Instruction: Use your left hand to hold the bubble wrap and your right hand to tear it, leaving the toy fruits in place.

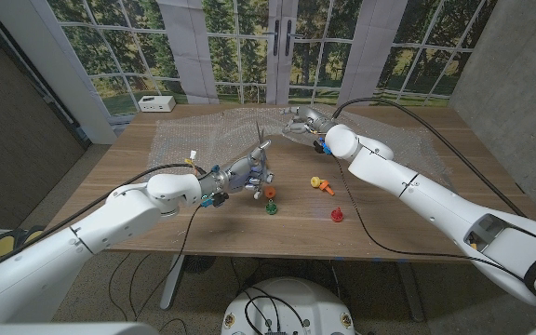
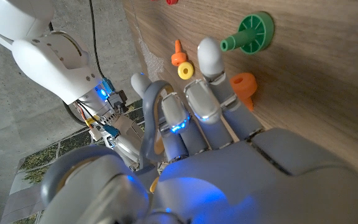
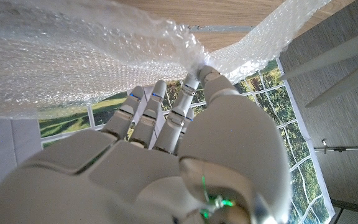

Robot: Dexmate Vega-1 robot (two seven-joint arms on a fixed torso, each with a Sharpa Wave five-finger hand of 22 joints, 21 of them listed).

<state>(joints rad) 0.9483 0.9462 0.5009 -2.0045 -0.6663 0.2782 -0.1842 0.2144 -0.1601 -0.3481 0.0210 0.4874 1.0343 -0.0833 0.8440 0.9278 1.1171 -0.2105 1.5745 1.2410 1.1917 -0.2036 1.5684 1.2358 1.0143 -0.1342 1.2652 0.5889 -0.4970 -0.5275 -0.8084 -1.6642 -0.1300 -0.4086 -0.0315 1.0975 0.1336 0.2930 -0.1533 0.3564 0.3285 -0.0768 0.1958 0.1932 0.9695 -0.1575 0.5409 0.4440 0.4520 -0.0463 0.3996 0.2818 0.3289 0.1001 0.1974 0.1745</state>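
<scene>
1. The wooden desk (image 1: 408, 200) takes up the middle of the head view, with windows behind it at 12 o'clock.
2. The bubble wrap (image 1: 203, 135) is a clear sheet spread over the far half of the desk, from about 10 o'clock across to 2 o'clock. Near the middle it is pulled up off the wood into a peak. In the right wrist view the bubble wrap (image 3: 104, 56) hangs bunched above the fingers.
3. The right robot hand (image 1: 302, 123) sits at about 1 o'clock from the desk's centre, on the lifted wrap. In the right wrist view its fingertips (image 3: 191, 81) pinch a gathered fold of the wrap, so this hand is gripping the sheet.
4. The left robot hand (image 1: 249, 172) is near the desk's centre, at the wrap's near edge, with the thumb pointing up toward 1 o'clock. In the left wrist view the fingers (image 2: 207, 81) are closed. I cannot tell whether they grip the wrap.
5. A small white box (image 1: 156, 103) stands at the far left corner, at about 10 o'clock.
6. The toy fruits lie on bare wood at 5 o'clock from the left robot hand:
   - an orange piece (image 1: 270, 193) beside the hand
   - a green piece (image 1: 272, 207) just below it
   - a yellow and orange piece (image 1: 321, 183) toward 3 o'clock
   - a red piece (image 1: 337, 216) nearest the front edge
</scene>
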